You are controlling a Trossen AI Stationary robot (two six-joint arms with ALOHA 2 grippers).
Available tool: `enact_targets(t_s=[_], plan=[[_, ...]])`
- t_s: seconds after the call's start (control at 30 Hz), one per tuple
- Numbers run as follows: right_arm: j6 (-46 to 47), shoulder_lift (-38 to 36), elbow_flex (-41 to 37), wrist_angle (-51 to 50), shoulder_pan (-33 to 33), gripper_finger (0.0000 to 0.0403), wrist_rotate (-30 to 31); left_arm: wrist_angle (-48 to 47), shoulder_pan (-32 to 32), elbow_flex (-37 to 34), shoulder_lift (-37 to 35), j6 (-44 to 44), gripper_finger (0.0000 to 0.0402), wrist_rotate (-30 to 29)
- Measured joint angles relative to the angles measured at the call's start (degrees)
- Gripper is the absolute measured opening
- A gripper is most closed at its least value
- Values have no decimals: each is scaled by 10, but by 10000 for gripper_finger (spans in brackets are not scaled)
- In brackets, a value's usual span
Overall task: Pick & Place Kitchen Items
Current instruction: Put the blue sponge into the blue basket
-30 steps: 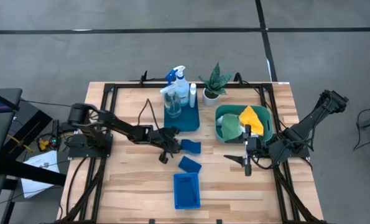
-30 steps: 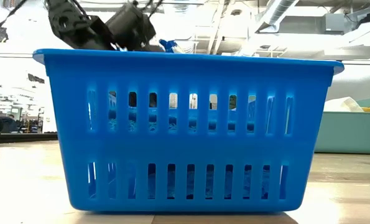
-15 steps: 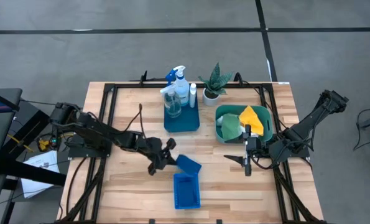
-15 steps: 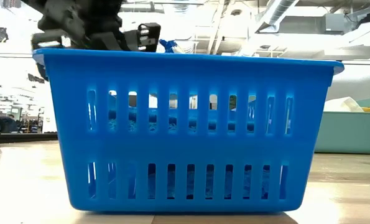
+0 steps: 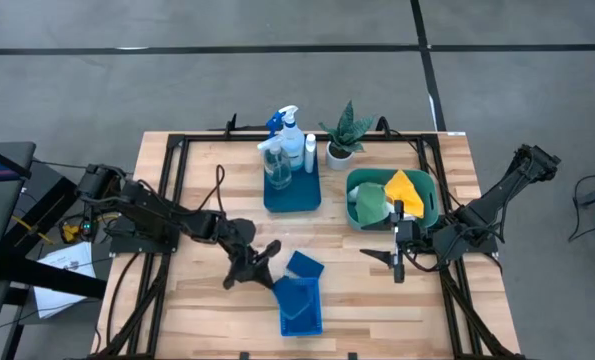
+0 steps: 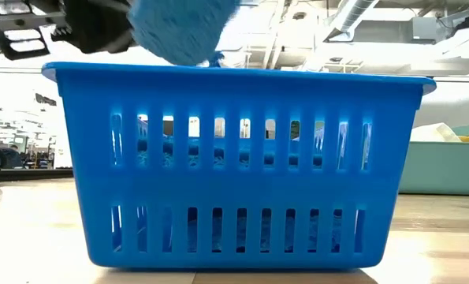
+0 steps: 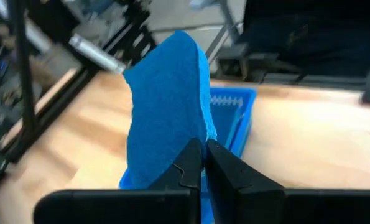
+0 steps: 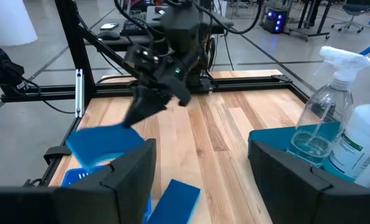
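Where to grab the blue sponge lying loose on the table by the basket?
Pinch the loose sponge across two opposite side edges, coming straight down from above: it lies flat on the table, so only its thin edges offer a grip. Probably keep fingers clear of the basket beside it.

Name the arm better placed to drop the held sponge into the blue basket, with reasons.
Left. The left gripper is shut on the blue sponge right at the blue basket. The right gripper waits open, beside the teal tub.
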Motion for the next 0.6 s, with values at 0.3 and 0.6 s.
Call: enact_targets(t_s=[0.3, 0.6], plan=[[-1, 0, 0, 0, 0, 249, 0, 53, -30, 0, 0, 16, 2, 48], [-1, 0, 0, 0, 0, 249, 0, 99, -48, 0, -1, 42, 3, 126]])
